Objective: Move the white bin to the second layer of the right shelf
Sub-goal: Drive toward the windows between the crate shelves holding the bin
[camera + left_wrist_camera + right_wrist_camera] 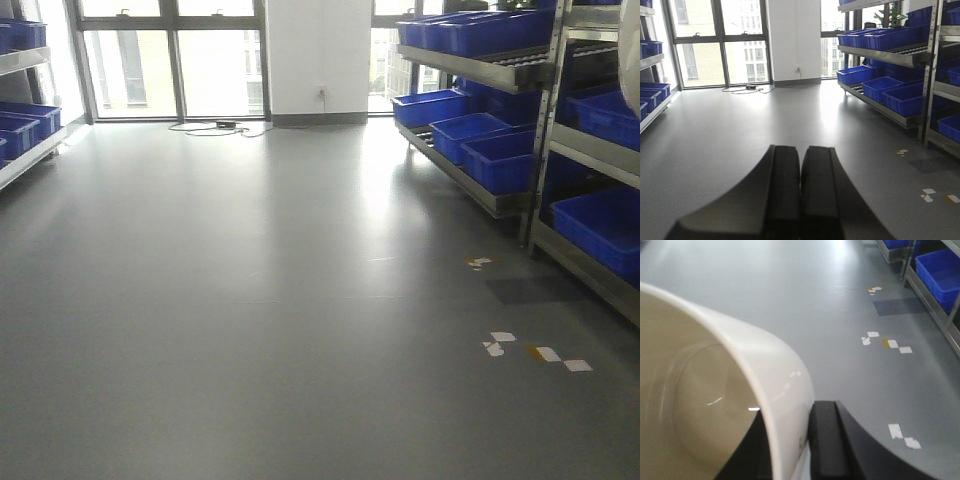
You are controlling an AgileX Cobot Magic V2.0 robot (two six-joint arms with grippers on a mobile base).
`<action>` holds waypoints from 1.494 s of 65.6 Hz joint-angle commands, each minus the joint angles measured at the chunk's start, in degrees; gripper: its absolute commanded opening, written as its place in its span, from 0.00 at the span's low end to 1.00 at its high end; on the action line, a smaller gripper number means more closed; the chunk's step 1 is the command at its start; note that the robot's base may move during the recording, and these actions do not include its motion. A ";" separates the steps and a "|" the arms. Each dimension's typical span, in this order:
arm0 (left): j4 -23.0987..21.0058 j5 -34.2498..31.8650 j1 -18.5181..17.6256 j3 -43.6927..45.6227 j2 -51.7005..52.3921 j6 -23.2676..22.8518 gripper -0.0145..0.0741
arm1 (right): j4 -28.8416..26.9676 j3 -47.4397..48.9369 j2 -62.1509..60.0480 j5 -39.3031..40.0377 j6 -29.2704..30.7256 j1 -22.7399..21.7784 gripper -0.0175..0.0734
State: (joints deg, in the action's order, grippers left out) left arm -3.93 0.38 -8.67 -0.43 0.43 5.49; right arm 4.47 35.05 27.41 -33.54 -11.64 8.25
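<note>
Right gripper point(790, 442) clamps the wall of the white bin point(740, 385), the right shelf second layer point(592, 150) sits ahead to its right, while the left gripper point(801, 152), pinched together and empty, is farther off.

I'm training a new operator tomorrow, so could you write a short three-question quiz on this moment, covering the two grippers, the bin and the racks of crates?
1. True or false: the left gripper has something between its fingers.
2. Multiple choice: where does the right gripper hold the white bin? A) on its wall at the rim B) by a handle C) under its base
3. Fill in: the crates on the steel rack are ___ in colour.
Key: 1 false, the fingers are shut together on nothing. 2 A. 3 blue.
</note>
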 commanded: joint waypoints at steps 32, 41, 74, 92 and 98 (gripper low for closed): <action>-0.29 -4.99 -0.13 -1.90 0.76 -0.43 0.26 | 0.01 1.79 0.09 5.87 0.08 -0.31 0.22; -0.29 -4.99 -0.13 -1.90 0.76 -0.43 0.26 | 0.01 1.79 0.09 5.87 0.08 -0.31 0.22; -0.29 -4.99 -0.13 -1.90 0.76 -0.43 0.26 | 0.01 1.79 0.09 5.87 0.08 -0.31 0.22; -0.29 -4.99 -0.13 -1.90 0.76 -0.43 0.26 | 0.01 1.79 0.09 5.87 0.08 -0.31 0.22; -0.29 -4.99 -0.13 -1.90 0.76 -0.43 0.26 | 0.01 1.79 0.09 5.87 0.08 -0.31 0.22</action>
State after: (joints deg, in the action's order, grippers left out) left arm -3.93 0.38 -8.67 -0.43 0.43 5.49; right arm 4.47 35.05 27.41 -33.54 -11.64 8.25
